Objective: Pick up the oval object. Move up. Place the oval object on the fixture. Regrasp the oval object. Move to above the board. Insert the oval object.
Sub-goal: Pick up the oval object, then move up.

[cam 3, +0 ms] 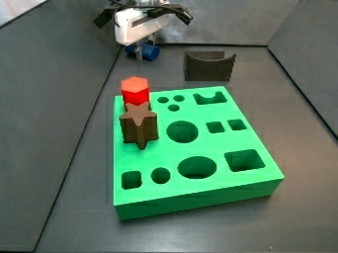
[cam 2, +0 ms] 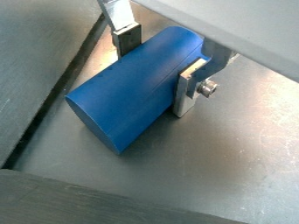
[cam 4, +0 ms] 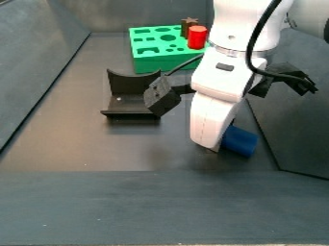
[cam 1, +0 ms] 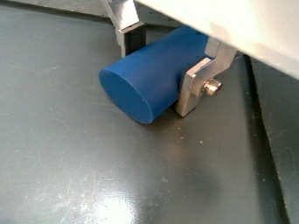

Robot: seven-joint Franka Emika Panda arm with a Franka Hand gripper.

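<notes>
The oval object (cam 1: 146,83) is a dark-blue smooth peg lying on its side on the dark floor. It also shows in a wrist view (cam 2: 117,105) and in both side views (cam 3: 148,49) (cam 4: 240,143). My gripper (cam 1: 163,68) (cam 2: 158,68) is down over it, one silver finger on each flank, the pads against the peg. In the side views the gripper (cam 3: 138,35) (cam 4: 216,135) is low at the floor, apart from the fixture (cam 3: 208,65) (cam 4: 129,96). The green board (cam 3: 199,198) (cam 4: 154,60) lies further off.
A red hexagonal peg (cam 3: 133,91) (cam 4: 197,36) and a brown star-shaped peg (cam 3: 137,126) stand in the board. Dark enclosure walls rise around the floor; a floor seam runs close beside the peg in both wrist views.
</notes>
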